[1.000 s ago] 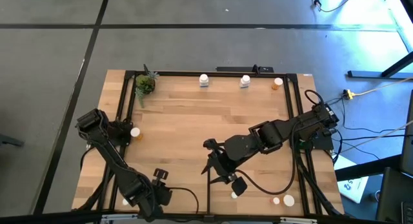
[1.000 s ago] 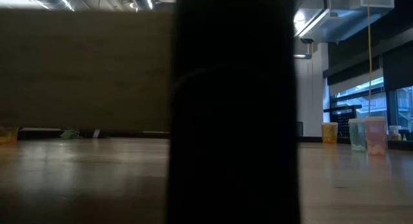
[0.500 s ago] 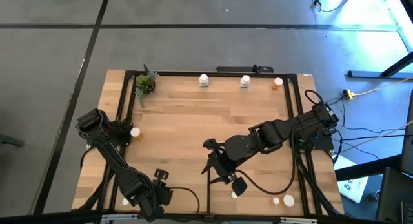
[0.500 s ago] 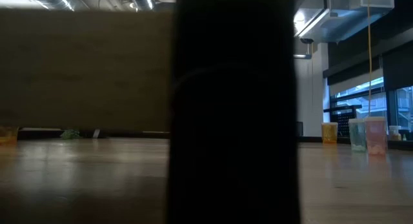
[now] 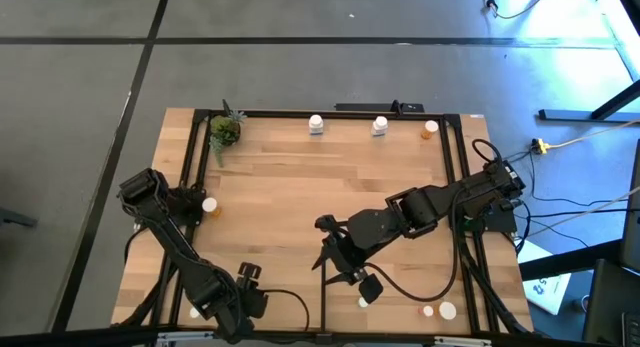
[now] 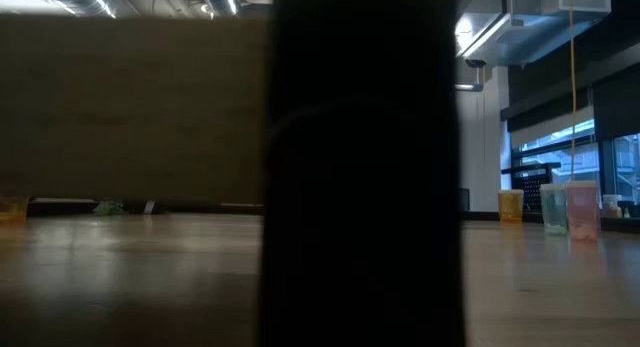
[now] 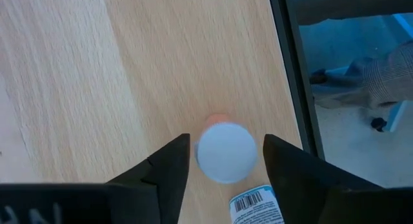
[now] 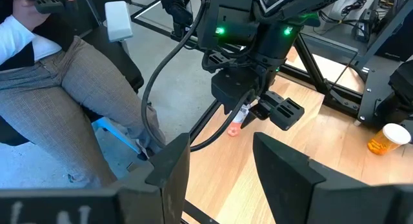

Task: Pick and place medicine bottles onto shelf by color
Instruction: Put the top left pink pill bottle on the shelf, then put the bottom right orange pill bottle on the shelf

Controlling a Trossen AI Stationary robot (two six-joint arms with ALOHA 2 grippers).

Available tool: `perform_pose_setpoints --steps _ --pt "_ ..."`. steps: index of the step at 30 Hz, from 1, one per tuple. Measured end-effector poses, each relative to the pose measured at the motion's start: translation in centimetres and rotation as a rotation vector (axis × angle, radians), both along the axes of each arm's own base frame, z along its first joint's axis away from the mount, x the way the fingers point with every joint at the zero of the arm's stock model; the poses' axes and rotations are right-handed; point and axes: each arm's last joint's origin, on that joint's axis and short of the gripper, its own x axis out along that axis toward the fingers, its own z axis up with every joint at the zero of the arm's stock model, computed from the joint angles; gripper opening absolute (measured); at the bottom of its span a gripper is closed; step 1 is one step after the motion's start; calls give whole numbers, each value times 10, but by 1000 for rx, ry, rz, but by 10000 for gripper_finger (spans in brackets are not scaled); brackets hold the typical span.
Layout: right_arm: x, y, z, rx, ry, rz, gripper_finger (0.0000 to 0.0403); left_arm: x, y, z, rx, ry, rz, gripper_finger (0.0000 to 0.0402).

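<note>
Shelf [image 5: 300, 187]: light-wood planks, black bars; grey floor [image 5: 300, 67] around.

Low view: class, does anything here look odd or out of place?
Yes. A broad dark shape fills the middle of the picture from top to bottom and hides much of the shelf behind it. It is too close to tell what it is.
</note>
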Motion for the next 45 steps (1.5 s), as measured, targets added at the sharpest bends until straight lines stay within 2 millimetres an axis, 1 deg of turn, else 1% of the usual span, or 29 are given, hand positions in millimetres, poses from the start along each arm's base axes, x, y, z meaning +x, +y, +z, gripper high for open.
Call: perform_pose_setpoints --steps 10,13,18,24,30,32,36,38,42,45 --pt "0 0 0 -1 0 1 173 -2 2 2 12 7 0 192" --pt "0 0 0 0 0 0 173 -4 6 10 5 -16 3 192" --pt "0 0 0 1 0 0 173 -7 10 18 14 -36 6 193" --pt "0 0 0 1 0 0 173 -5 12 26 1 -46 -9 193" --pt "0 0 0 0 0 0 173 -3 10 45 7 -63 -62 192" --pt "0 0 0 -1 -1 1 173 -4 12 53 39 -74 -68 192" --pt "0 0 0 0 0 0 173 -6 21 72 153 -94 -35 192" --pt "0 0 0 0 -1 0 173 -5 28 81 200 -105 17 192" --pt "0 0 0 0 -1 1 173 0 45 99 259 -91 115 192" --pt "0 0 0 1 1 0 173 7 60 105 286 -63 164 192"
